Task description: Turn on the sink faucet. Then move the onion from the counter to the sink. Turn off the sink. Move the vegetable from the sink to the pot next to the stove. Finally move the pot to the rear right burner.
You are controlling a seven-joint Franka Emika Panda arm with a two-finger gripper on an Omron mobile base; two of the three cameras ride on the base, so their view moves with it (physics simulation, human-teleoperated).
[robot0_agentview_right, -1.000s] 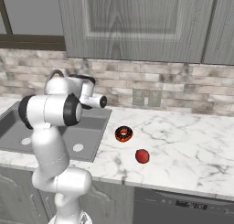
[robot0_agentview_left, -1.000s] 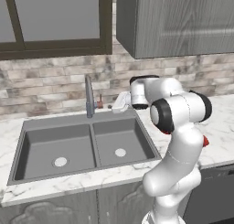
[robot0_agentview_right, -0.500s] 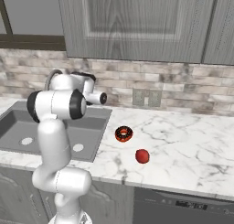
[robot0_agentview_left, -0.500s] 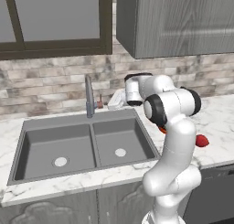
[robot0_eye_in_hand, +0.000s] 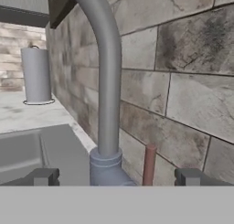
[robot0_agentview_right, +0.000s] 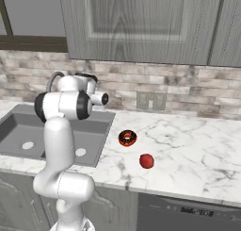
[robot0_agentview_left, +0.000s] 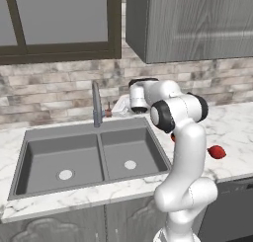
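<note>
With its jaws standing wide apart, the white arm's gripper (robot0_eye_in_hand: 116,176) is hovering at the base of the tall grey curved metal faucet (robot0_eye_in_hand: 104,81) at the frame's centre, while the round red onion (robot0_agentview_right: 147,161) is sitting on the white marble tabletop (robot0_agentview_right: 197,145) lower right of centre.

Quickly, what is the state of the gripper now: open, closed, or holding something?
Gripper: open, holding nothing; its fingers stand wide apart on either side of the faucet base and the red handle.
</note>
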